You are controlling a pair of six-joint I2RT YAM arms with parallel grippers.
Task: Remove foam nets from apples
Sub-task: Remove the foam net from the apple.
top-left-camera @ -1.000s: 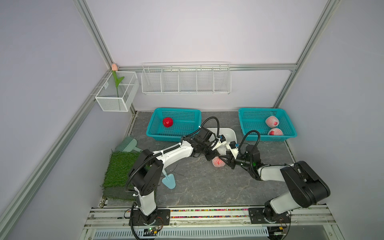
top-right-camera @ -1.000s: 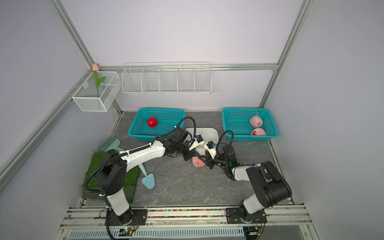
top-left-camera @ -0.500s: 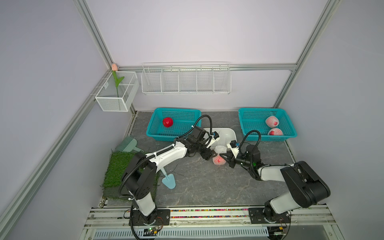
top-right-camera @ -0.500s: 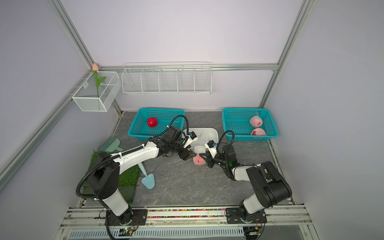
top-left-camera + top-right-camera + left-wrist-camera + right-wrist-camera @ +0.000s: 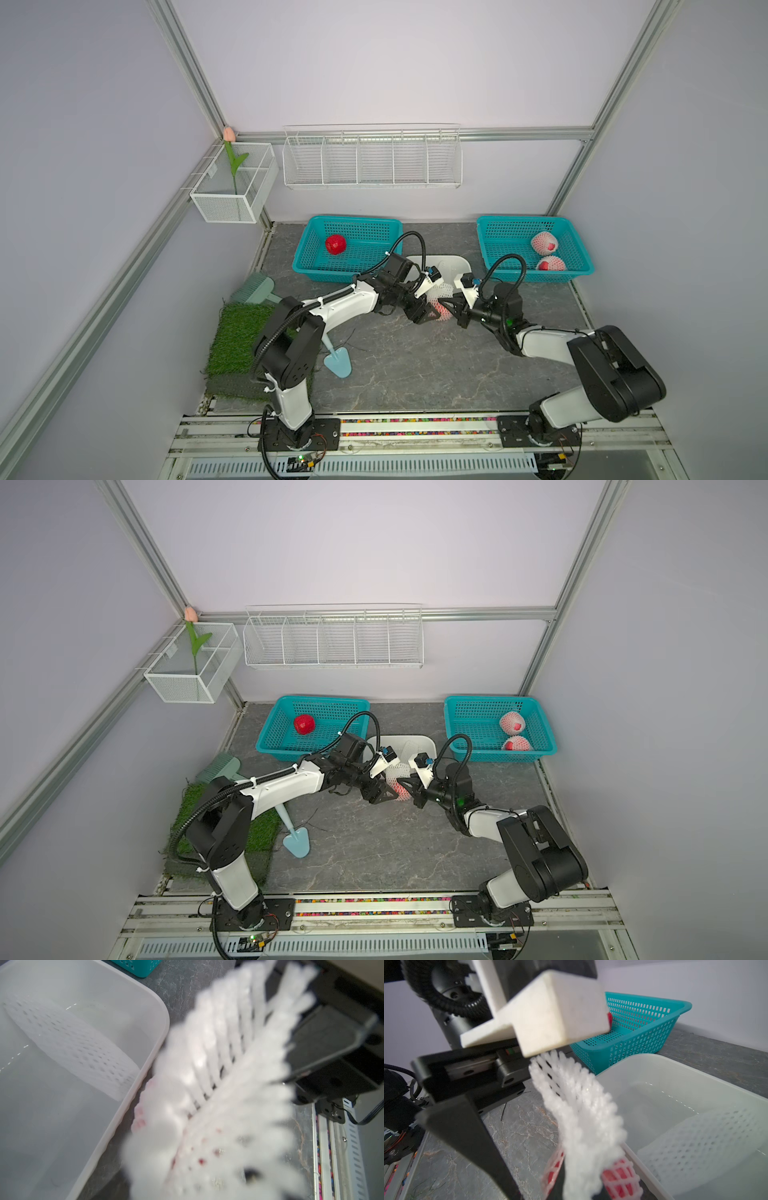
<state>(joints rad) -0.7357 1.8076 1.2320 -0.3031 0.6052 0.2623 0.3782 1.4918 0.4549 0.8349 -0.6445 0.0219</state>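
By my count this is about a quarter done, with the second apple in hand. One bare apple (image 5: 335, 244) sits in the left teal basket (image 5: 305, 266), and one spent net (image 5: 68, 1043) lies flat in the white bin (image 5: 160, 1028). Two netted apples (image 5: 544, 242) (image 5: 550, 264) wait in the right teal basket (image 5: 488, 257).

The apple being worked (image 5: 618, 1178) is low between the two arms, just beside the bin's near rim, on or just above the surface (image 5: 415, 365) (I cannot tell which). Its foam net (image 5: 581, 1122) is bunched up off one end, but red shows through mesh lower down, so it is not free. My right jaws are pressed together on that net. My left jaws stand spread, gripping nothing I can see.

The top views give me the basket count. Only the wrist views show the spent net clearly, though the left wrist view is mostly blurred mesh. The right wrist view alone shows the left arm's black finger (image 5: 463, 1138) beside the net rather than clamped on it.
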